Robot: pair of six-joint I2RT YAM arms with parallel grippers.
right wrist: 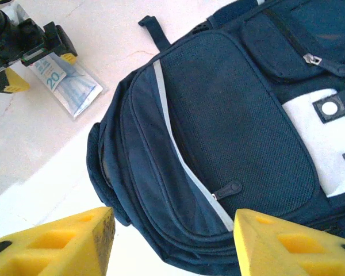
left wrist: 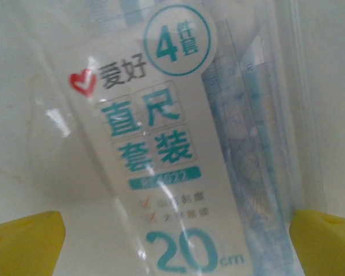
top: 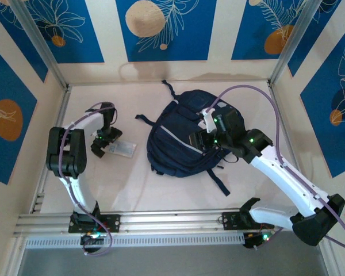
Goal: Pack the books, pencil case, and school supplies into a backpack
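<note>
The left gripper (top: 105,142) sat low over the bench (top: 132,190), out to the left of the backpack (top: 178,146). Its fingers were thrown wide to either side of a clear ruler-set packet (left wrist: 161,144) lying flat there, nothing pinched yet. That packet looked feather-light: a thin, slippery sleeve with stiff flat rulers inside. Lying flush on the bench it offered little to bite on, so I'd have gone for a pinch across its narrow width, or at one edge to tip it up.

Over the backpack's front hung the right gripper (right wrist: 172,244), fingers apart, nothing between them but air above navy fabric. The backpack itself lay front-up, soft and floppy, likely to sag and slide if tugged, so firmer seams or a strap seemed the better hold. Its front pocket (right wrist: 236,126) looked zipped shut, the zip pull (right wrist: 227,190) lying by the pale stripe, and the small upper pocket (right wrist: 287,40) looked shut too. Whether the main compartment stood open, and what was inside, I couldn't tell.
</note>
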